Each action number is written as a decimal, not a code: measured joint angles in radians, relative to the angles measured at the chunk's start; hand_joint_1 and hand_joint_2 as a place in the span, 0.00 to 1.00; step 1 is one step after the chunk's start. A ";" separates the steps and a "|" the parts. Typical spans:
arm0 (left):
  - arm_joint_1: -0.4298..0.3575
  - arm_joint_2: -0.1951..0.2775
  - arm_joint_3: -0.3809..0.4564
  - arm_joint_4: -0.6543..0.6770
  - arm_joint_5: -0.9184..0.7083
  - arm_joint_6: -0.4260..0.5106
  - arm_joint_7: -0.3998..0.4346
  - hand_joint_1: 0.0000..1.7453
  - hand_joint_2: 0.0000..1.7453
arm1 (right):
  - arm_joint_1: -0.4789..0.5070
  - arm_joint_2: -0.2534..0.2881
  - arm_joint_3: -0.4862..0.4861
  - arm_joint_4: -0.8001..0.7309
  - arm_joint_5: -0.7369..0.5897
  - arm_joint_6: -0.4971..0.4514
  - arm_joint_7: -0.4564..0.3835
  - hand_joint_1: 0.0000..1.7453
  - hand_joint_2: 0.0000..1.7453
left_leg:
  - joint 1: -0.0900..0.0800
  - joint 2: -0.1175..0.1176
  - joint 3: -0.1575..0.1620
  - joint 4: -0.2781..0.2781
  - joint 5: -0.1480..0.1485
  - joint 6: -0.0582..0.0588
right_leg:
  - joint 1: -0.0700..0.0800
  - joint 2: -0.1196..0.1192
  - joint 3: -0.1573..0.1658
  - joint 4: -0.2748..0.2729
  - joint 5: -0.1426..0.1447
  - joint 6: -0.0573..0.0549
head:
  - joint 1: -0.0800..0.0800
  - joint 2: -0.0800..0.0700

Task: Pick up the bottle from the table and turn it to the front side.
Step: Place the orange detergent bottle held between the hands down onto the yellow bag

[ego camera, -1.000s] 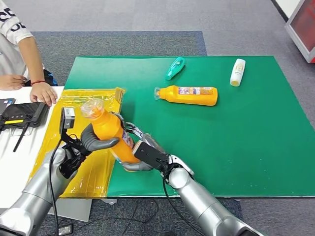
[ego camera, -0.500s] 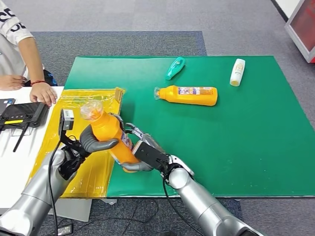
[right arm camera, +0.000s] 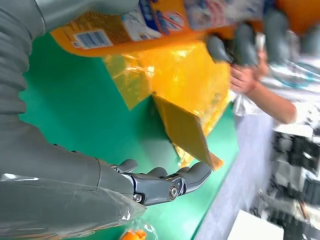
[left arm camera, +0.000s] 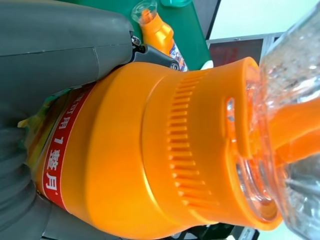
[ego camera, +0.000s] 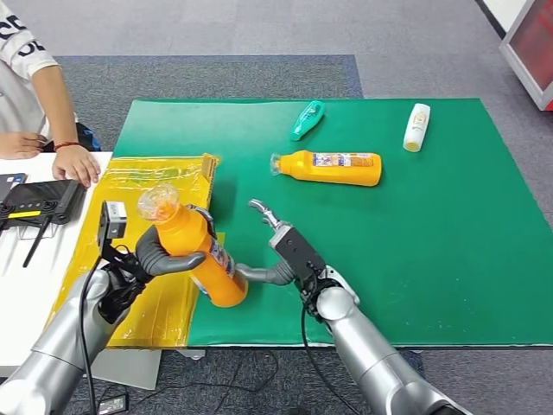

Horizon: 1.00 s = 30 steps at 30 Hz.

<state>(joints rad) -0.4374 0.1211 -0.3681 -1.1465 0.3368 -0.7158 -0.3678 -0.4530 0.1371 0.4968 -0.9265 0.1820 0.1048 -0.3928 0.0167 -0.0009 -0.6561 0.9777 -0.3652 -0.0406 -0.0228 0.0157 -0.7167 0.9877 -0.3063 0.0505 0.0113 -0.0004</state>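
Left hand wrapped around the orange bottle, thumb across the near side of the body, darker fingers behind. Held the bottle off the table, tilted, with clear cap up and to the far left and base down toward the near right, above the seam between yellow sheet and green mat. Seen close from the left wrist view: same orange bottle, ribbed orange collar, red label band with white characters, thick grey thumb pressed over the shoulder.

Right hand just right of the bottle base, fingers spread and empty, thumb reaching left toward the base; contact there could not be told. From the right wrist view, fingers stretched out flat over the green mat, holding nothing.

Farther out on the mat: a second orange bottle lying on its side, cap to the left; a teal bottle lying beyond it; a white bottle at the far right. At the far left, on a white table, a black device, with a person's hand resting just beside it.
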 joint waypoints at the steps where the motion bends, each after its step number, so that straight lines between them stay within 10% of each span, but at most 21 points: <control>1: 0.004 0.003 0.000 -0.006 -0.006 0.003 -0.004 1.00 1.00 | 0.005 -0.004 -0.016 -0.012 -0.033 0.002 -0.007 0.00 1.00 | 0.000 0.000 0.000 0.000 0.000 0.000 | 0.000 0.000 0.000 0.000 0.000 0.000 | 0.000 0.000; 10: 0.074 0.041 0.007 -0.075 -0.033 0.018 -0.022 1.00 1.00 | 0.064 -0.069 -0.223 -0.178 -0.164 0.064 -0.015 0.00 1.00 | 0.000 0.000 0.001 0.000 -0.002 0.002 | 0.000 0.000 0.001 0.000 0.000 0.000 | 0.000 0.000; 30: 0.083 0.062 0.007 -0.112 -0.158 0.090 -0.020 1.00 1.00 | 0.091 -0.074 -0.291 -0.252 -0.154 0.075 -0.009 0.00 1.00 | 0.000 0.000 0.001 0.000 -0.001 0.001 | 0.000 0.000 0.001 0.000 0.000 0.000 | 0.000 0.000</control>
<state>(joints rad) -0.3547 0.1831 -0.3614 -1.2588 0.1791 -0.6260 -0.3877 -0.3621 0.0633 0.2063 -1.1788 0.0277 0.1798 -0.4013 0.0166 -0.0007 -0.6552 0.9777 -0.3666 -0.0398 -0.0228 0.0159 -0.7161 0.9875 -0.3066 0.0504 0.0114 -0.0003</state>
